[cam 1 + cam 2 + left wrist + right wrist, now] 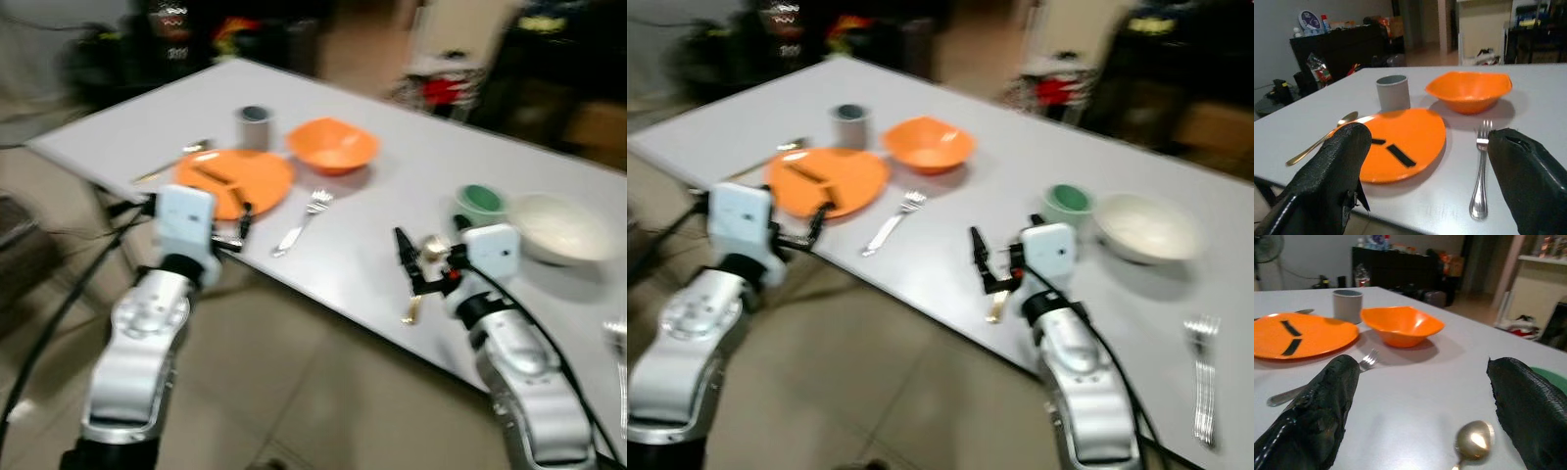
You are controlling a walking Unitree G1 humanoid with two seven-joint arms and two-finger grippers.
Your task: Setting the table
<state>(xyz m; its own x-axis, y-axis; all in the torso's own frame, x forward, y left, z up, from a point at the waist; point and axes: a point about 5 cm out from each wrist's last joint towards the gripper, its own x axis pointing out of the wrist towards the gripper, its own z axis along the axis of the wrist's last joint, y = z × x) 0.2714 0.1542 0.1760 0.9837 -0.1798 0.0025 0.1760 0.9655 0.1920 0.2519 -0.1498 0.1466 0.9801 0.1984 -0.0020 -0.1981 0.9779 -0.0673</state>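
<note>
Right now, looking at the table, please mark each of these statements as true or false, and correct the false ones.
1. The orange plate has two black strips on it. True.
2. The grey cup stands inside the orange bowl. False: the cup stands on the table beside the bowl, behind the plate.
3. A silver fork lies on the table next to the orange plate. True.
4. The right gripper is shut on the gold spoon. False: its fingers stand open, and the spoon lies on the table between them.
5. The left gripper is open, at the table edge near the plate. True.
6. The white bowl is stacked on the orange plate. False: it sits on the table near the green cup.
</note>
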